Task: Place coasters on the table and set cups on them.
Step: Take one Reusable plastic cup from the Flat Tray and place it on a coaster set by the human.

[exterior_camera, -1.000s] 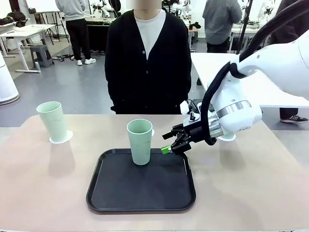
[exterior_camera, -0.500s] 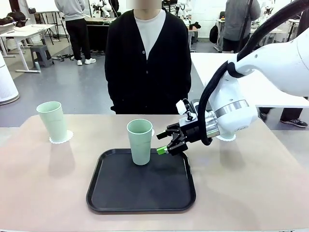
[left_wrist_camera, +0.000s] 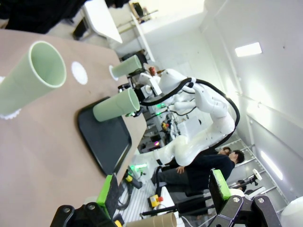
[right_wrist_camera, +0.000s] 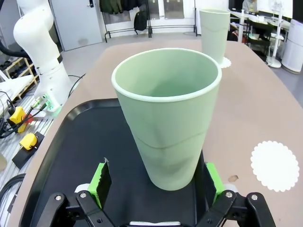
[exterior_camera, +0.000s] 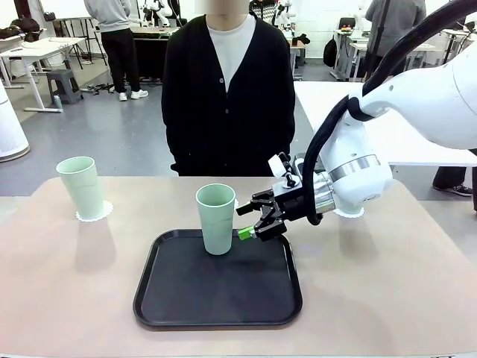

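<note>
A mint-green cup [exterior_camera: 216,218] stands at the back of the black tray [exterior_camera: 218,298]. My right gripper [exterior_camera: 246,221] is open, low at that cup's right side. In the right wrist view the cup [right_wrist_camera: 168,113] rises between the green pads [right_wrist_camera: 100,178], and I see no contact. A bare coaster [right_wrist_camera: 275,165] lies on the table beside the tray. Another cup [exterior_camera: 80,186] stands on a coaster [exterior_camera: 95,213] at the far left. A third cup [left_wrist_camera: 127,66] stands on a coaster beyond the tray. My left gripper [left_wrist_camera: 163,187] is open and holds nothing.
A person in a black cardigan [exterior_camera: 227,89] stands at the far side of the beige table [exterior_camera: 387,298]. My right arm [exterior_camera: 358,168] covers most of a coaster [exterior_camera: 350,213] at the back right. The table's front right is free.
My right gripper has moved left, closer to the cup on the tray. The cups and the person have not moved.
</note>
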You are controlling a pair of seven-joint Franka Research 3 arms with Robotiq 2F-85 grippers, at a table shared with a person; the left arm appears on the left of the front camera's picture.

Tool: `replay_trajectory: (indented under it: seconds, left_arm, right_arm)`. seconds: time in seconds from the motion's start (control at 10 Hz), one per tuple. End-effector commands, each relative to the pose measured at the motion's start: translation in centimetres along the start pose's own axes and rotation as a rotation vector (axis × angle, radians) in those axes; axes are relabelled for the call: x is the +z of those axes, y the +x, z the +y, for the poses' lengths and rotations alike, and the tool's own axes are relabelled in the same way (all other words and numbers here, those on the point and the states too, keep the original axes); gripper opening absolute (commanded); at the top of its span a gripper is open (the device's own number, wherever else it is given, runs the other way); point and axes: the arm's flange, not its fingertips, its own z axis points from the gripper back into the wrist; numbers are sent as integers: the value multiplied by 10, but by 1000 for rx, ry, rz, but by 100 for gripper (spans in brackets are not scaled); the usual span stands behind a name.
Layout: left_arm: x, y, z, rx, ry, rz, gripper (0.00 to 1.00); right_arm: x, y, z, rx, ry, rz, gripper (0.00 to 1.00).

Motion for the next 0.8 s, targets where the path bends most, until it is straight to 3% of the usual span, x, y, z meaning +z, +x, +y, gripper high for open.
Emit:
replay_trajectory:
  seconds: [0.0,0.7]
  left_arm:
    - [2,0,-2,-5,5,-4,100]
    - [2,0,-2,-5,5,-4,100]
  right_arm:
    - [-14,-3,-6,53,-31,-48,100]
    - [-36,-6,-11,81,-7,-55,100]
